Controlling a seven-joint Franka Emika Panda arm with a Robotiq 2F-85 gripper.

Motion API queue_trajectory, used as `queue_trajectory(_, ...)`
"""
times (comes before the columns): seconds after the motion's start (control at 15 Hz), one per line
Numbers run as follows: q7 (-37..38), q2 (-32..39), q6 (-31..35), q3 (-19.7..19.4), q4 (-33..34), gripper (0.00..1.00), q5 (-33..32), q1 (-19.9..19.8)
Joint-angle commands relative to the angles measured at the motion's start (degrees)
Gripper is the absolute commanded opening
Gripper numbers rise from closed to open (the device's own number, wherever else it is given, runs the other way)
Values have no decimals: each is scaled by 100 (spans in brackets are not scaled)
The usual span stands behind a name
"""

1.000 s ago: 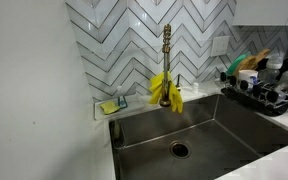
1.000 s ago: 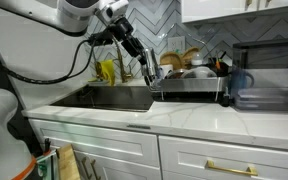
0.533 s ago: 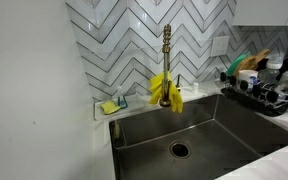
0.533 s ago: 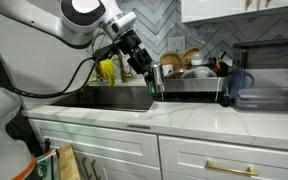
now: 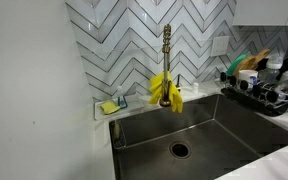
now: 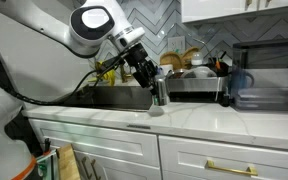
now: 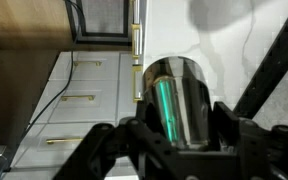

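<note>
Gripper (image 6: 155, 87) jaws clamped on a steel cup (image 7: 179, 95). Cup is upright over the white countertop (image 6: 199, 116), just beside the sink (image 6: 114, 98).

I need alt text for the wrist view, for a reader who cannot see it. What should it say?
The gripper holds a shiny metal cup between its dark jaws, filling the lower middle of the picture. Beyond it are a white countertop and, to the left, white drawers with gold handles.
</note>
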Motion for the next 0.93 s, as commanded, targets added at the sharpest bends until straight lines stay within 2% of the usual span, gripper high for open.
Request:
queue_trajectory(0.0, -222, 373, 427, -11, -14, 43, 124, -47)
queue_trajectory(0.47, -410, 983, 960, -72, -43, 43, 134, -54)
queue_trajectory(0.87, -577, 1290, 1115, -149, -20, 43, 203, -5)
